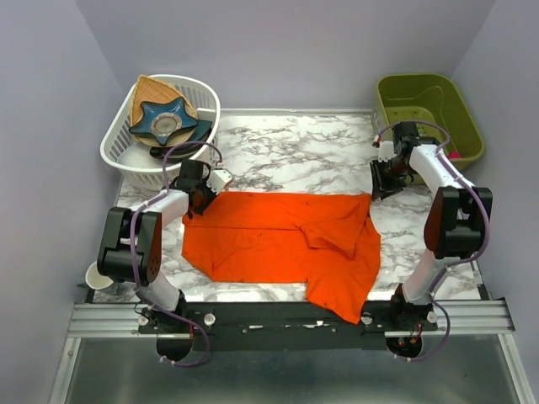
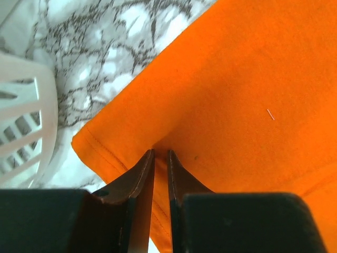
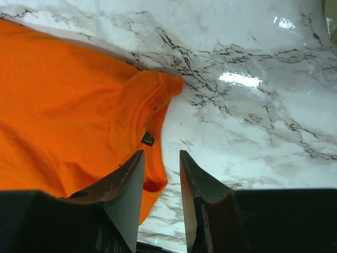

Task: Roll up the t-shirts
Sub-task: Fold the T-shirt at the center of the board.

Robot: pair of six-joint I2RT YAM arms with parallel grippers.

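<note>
My left gripper [image 2: 160,153] is pressed together on the far left corner of the t-shirt [image 1: 278,240] and seems to pinch the fabric. My right gripper [image 3: 161,154] is spread above the collar (not gripping, I think). The t-shirt lies folded flat by the near edge of the desk [image 1: 303,151]; I judge no rolling is done yet.

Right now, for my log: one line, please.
t-shirt unrolled | left gripper shut on it | right gripper open over collar
</note>
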